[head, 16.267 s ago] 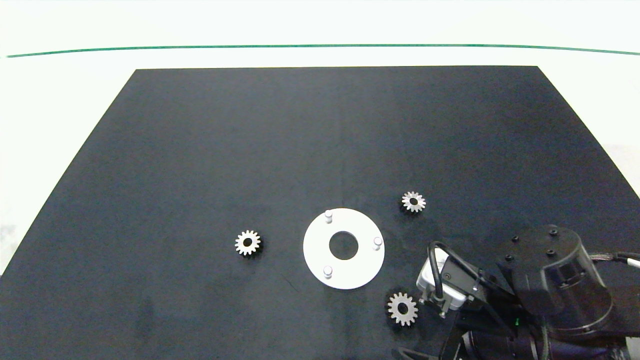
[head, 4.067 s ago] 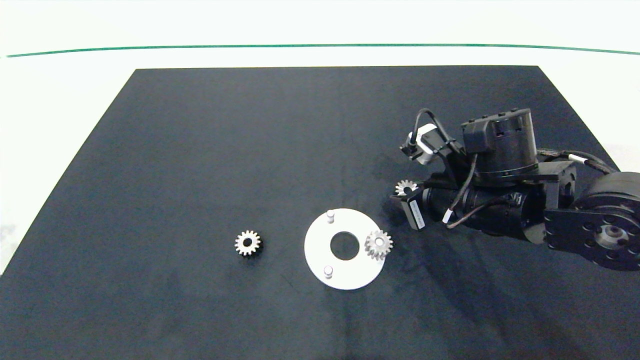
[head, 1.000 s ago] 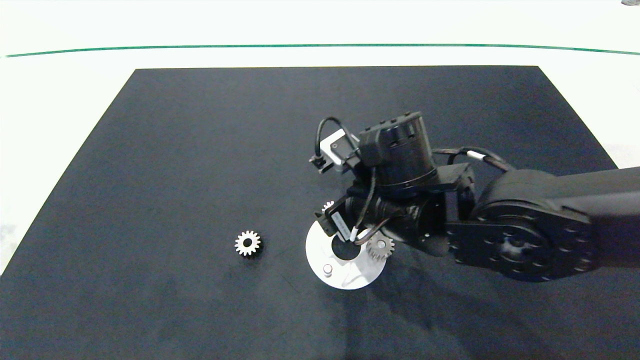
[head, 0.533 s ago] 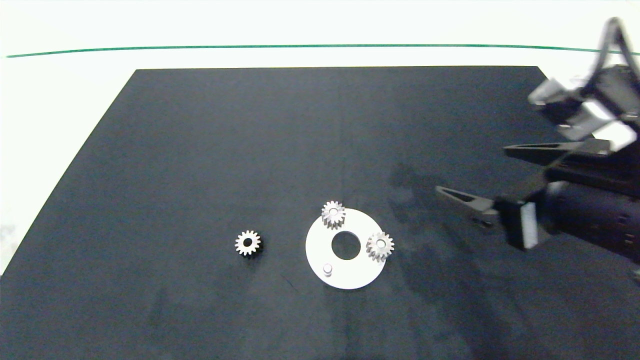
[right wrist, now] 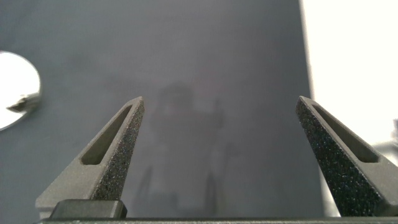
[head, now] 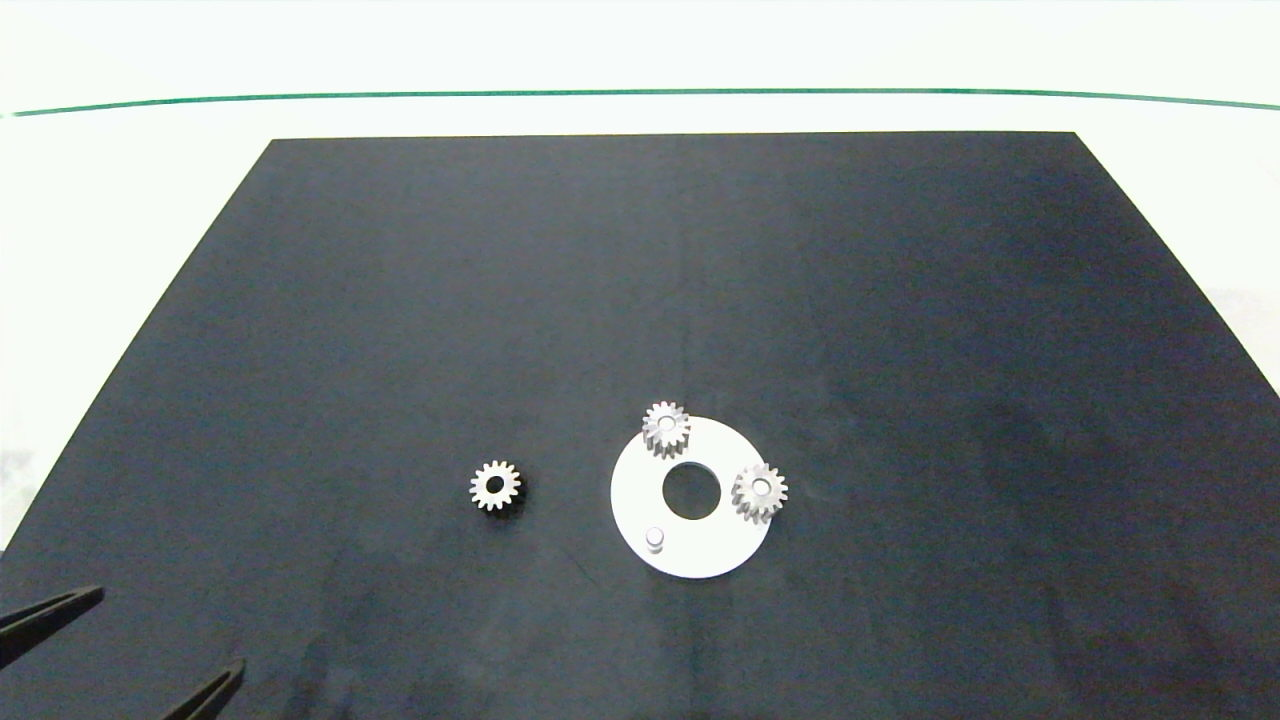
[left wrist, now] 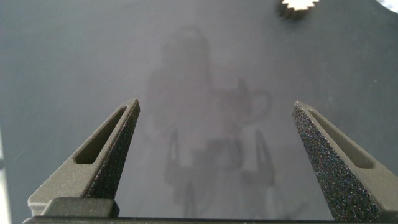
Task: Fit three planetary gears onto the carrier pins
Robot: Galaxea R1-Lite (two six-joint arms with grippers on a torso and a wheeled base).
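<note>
The left gripper [head: 125, 650] hangs at the near left corner of the dark mat [head: 640, 250], fingers [left wrist: 106, 155] spread wide and empty. The right gripper [right wrist: 217, 162] — fingers apart, empty too — is over the mat's edge. Two planetary gears [head: 666, 428] sit on carrier pins on the white disc [head: 700, 555]; one pin [head: 655, 539] stands bare, and the third gear [head: 495, 486] lies on the mat to the disc's left.

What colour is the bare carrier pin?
White, like its disc; bare pin shows best in head view.

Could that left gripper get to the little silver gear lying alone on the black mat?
Probably yes: the left gripper has open fingers, and only bare black mat lies between it and the small silvery metal gear.
</note>
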